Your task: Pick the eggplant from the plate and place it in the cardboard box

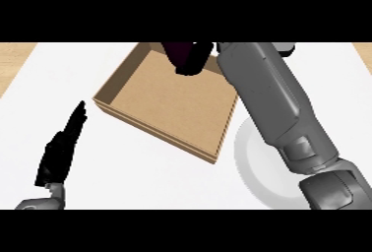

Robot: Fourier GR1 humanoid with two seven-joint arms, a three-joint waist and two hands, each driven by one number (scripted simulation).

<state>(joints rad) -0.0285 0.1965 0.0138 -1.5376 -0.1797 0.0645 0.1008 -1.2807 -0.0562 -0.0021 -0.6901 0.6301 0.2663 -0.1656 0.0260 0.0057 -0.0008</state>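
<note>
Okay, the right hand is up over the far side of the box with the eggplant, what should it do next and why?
Probably lower a little and let go: the right hand holds the dark eggplant above the cardboard box, whose floor lies bare, and the plate is already bare.

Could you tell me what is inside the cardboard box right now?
The box shows only a bare floor. Over its far edge the right hand holds the dark eggplant, mostly hidden.

Over the box we go!
Our right hand (195, 54) holds the eggplant (176, 49) above the cardboard box (170, 106); left hand (62, 147) rests open.
</note>
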